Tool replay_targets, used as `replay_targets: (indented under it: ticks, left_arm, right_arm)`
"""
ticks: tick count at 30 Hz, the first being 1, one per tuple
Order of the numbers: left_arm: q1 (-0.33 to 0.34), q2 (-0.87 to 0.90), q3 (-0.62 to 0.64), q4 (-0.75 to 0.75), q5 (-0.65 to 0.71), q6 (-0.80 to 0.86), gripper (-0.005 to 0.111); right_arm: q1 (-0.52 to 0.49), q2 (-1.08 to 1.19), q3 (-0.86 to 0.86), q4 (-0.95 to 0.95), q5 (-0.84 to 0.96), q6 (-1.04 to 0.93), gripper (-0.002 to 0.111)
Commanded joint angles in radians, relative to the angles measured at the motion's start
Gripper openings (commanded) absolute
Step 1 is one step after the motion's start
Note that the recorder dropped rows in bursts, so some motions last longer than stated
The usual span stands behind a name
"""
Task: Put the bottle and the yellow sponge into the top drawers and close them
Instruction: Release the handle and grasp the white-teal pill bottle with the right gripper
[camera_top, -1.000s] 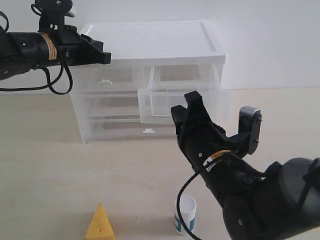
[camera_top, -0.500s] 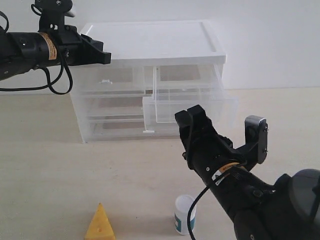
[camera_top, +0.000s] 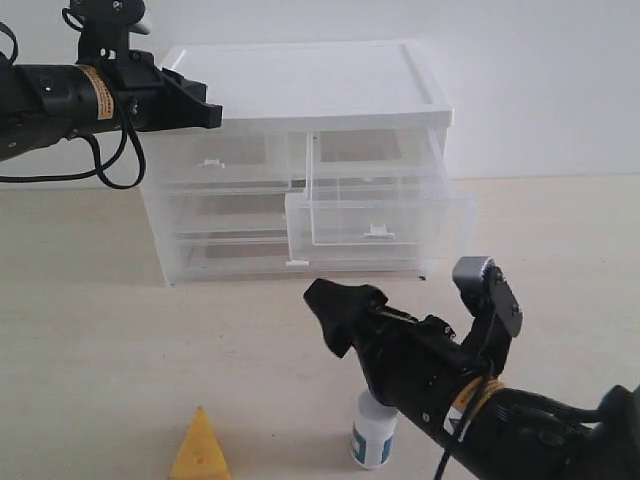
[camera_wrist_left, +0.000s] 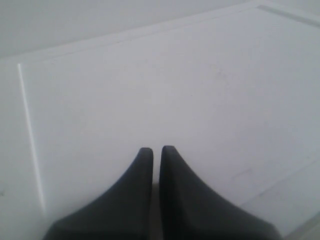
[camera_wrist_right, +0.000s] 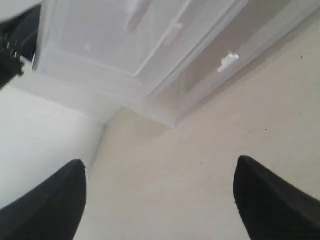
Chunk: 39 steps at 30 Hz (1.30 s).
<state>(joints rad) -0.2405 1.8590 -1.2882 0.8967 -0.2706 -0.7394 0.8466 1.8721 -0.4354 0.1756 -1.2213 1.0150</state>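
The white bottle (camera_top: 373, 440) stands on the table near the front, its cap partly hidden under my right arm. The yellow sponge (camera_top: 200, 447) sits to its left. The right top drawer (camera_top: 375, 215) is pulled out of the cabinet, and the left top drawer (camera_top: 225, 160) is pushed in. My right gripper (camera_top: 345, 310) hangs open just above and behind the bottle; in the right wrist view the right gripper (camera_wrist_right: 160, 165) holds nothing. My left gripper (camera_top: 205, 112) is shut and empty at the cabinet's top left edge; in the left wrist view the left gripper (camera_wrist_left: 156, 150) lies over the white top (camera_wrist_left: 150, 75).
The cabinet (camera_top: 300, 90) stands at the back against a white wall, with two full-width drawers (camera_top: 225, 255) under the top ones. The open drawer juts forward over the beige table (camera_top: 120, 340). A lower drawer handle (camera_wrist_right: 229, 61) shows in the right wrist view.
My right gripper has drawn back from the drawer front and dropped low towards the bottle. The right top drawer slid out slightly further early on. The left arm has not moved.
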Motion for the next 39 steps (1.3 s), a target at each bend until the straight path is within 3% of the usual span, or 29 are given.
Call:
replay_targets:
  ticks: [1, 3, 9, 11, 17, 20, 22, 24, 27, 39]
  left_arm:
    - [-0.005, 0.016, 0.009, 0.016, 0.039, -0.002, 0.004]
    - [-0.005, 0.016, 0.009, 0.016, 0.039, -0.002, 0.004]
    - [-0.005, 0.016, 0.009, 0.016, 0.039, -0.002, 0.004]
    - [-0.005, 0.016, 0.009, 0.016, 0.039, -0.002, 0.004]
    - [-0.005, 0.016, 0.009, 0.016, 0.039, -0.002, 0.004]
    - [-0.005, 0.016, 0.009, 0.016, 0.039, -0.002, 0.004]
    - [-0.005, 0.016, 0.009, 0.016, 0.039, -0.002, 0.004]
    - [-0.005, 0.016, 0.009, 0.016, 0.039, -0.002, 0.004]
    - [-0.005, 0.016, 0.009, 0.016, 0.039, -0.002, 0.004]
    - [-0.005, 0.016, 0.009, 0.016, 0.039, -0.002, 0.004]
  right_arm:
    - [0.0, -0.095, 0.016, -0.155, 0.0, -0.323, 0.072]
    - [0.0, -0.152, 0.016, -0.176, 0.06, -0.375, 0.067]
    - [0.0, -0.334, 0.015, -0.217, 0.336, -0.719, 0.036]
    - [0.0, -0.407, 0.001, -0.219, 0.508, -0.778, 0.028]
    - [0.0, -0.573, -0.143, -0.219, 1.313, -0.963, 0.01]
    - [0.0, -0.585, -0.224, -0.219, 1.591, -0.973, 0.017]
    - [0.0, -0.583, -0.259, -0.214, 1.734, -1.002, 0.032]
    - [0.0, -0.582, -0.273, -0.201, 1.785, -1.046, 0.051]
    - [0.0, -0.582, -0.276, -0.181, 1.728, -1.1, 0.07]
    - [0.0, -0.403, -0.276, -0.159, 1.525, -1.104, 0.073]
